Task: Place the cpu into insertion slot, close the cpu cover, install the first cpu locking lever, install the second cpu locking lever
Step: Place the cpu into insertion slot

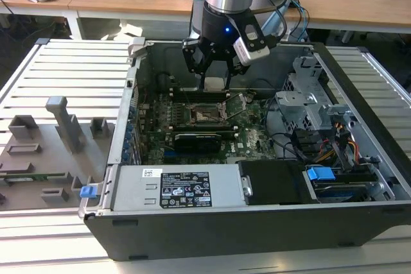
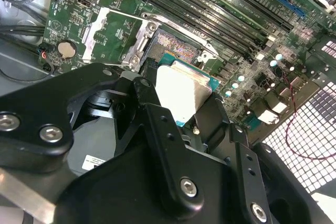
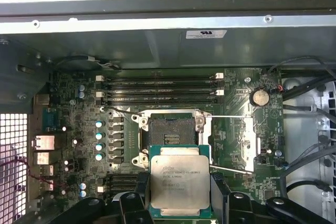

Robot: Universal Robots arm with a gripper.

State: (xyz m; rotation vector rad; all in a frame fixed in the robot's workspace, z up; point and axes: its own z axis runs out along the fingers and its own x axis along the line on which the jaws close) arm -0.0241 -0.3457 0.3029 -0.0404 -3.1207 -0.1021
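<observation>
My gripper (image 1: 215, 72) hangs inside the open computer case, shut on the cpu (image 3: 179, 182), a flat square chip with a dull silver top. In both wrist views the cpu (image 2: 184, 90) sits between the black fingers (image 2: 149, 103), held level a little above the board and just off to one side of the insertion slot (image 3: 171, 136). The slot (image 2: 173, 45) is open, with its dark contact field bare. The cpu cover (image 3: 247, 145) is swung away and lies flat beside the slot (image 1: 207, 115) as a silvery frame (image 2: 94, 30). Two thin metal levers (image 3: 227, 116) stand released along the cover.
Long black memory slots (image 3: 157, 90) run beside the socket. A black card (image 1: 199, 139) lies across the board, and the power supply (image 1: 173, 187) fills the case front. A drive cage with cables (image 1: 321, 126) stands on the exterior view's right. Grey fixtures (image 1: 58, 126) sit outside on the left.
</observation>
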